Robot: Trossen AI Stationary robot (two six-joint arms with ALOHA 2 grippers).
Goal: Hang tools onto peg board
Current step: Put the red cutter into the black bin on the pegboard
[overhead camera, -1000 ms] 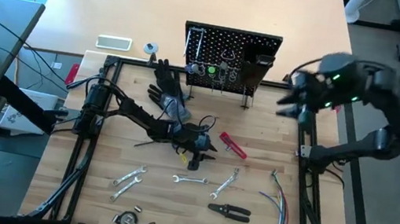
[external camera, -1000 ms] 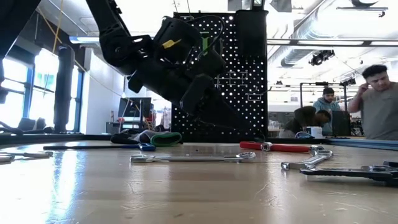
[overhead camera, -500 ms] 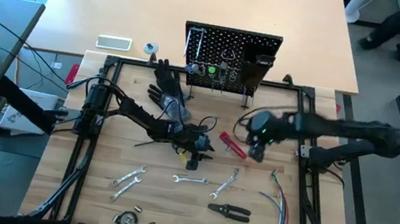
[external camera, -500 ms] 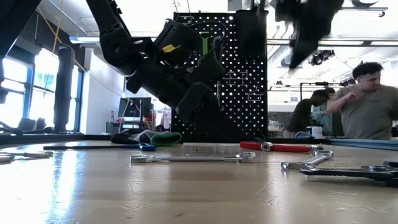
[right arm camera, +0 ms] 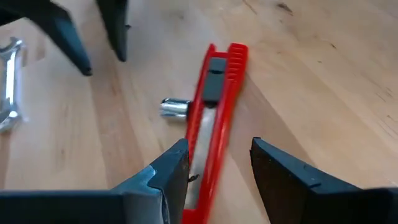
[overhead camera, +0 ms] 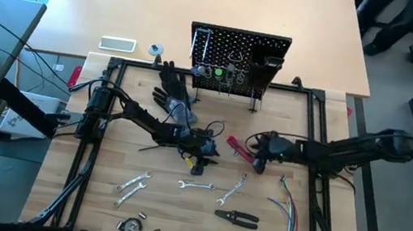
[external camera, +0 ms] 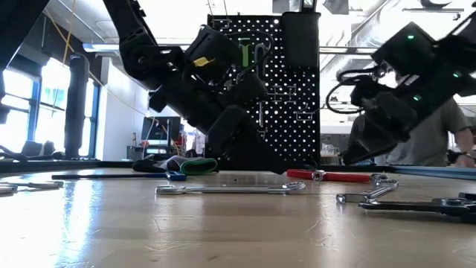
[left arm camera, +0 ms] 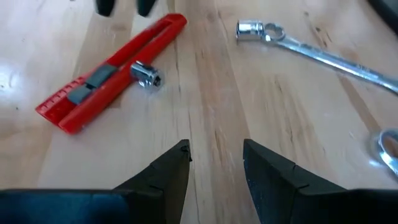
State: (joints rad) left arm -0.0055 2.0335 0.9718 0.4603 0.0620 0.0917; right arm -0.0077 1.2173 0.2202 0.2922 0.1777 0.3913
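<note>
A red-handled tool (overhead camera: pixel 233 144) lies flat on the wooden table, with a small silver socket piece (right arm camera: pixel 175 107) beside it. My right gripper (right arm camera: pixel 217 158) is open and low over the tool's right end, one finger on each side and clear of it in the low view (external camera: pixel 355 154). My left gripper (left arm camera: pixel 216 152) is open with nothing between its fingers. It is just left of the tool (left arm camera: pixel 112 74) and points at it. The peg board (overhead camera: pixel 238 59) stands upright at the table's far edge, with a few tools on its hooks.
Silver wrenches (overhead camera: pixel 133 182) (overhead camera: pixel 196 186) (overhead camera: pixel 233 187) and black pliers (overhead camera: pixel 236 217) lie toward the near edge. A bundle of coloured wires (overhead camera: pixel 281 217) is at the near right, and a black glove (overhead camera: pixel 173 90) lies left of the board. A person (external camera: pixel 439 141) shows beyond the table.
My right gripper has dropped fast from high above the table's far right. It swung toward the table's middle and tipped, and now hangs low over the red tool's right end. Its fingers have stayed open. The tools have not moved.
</note>
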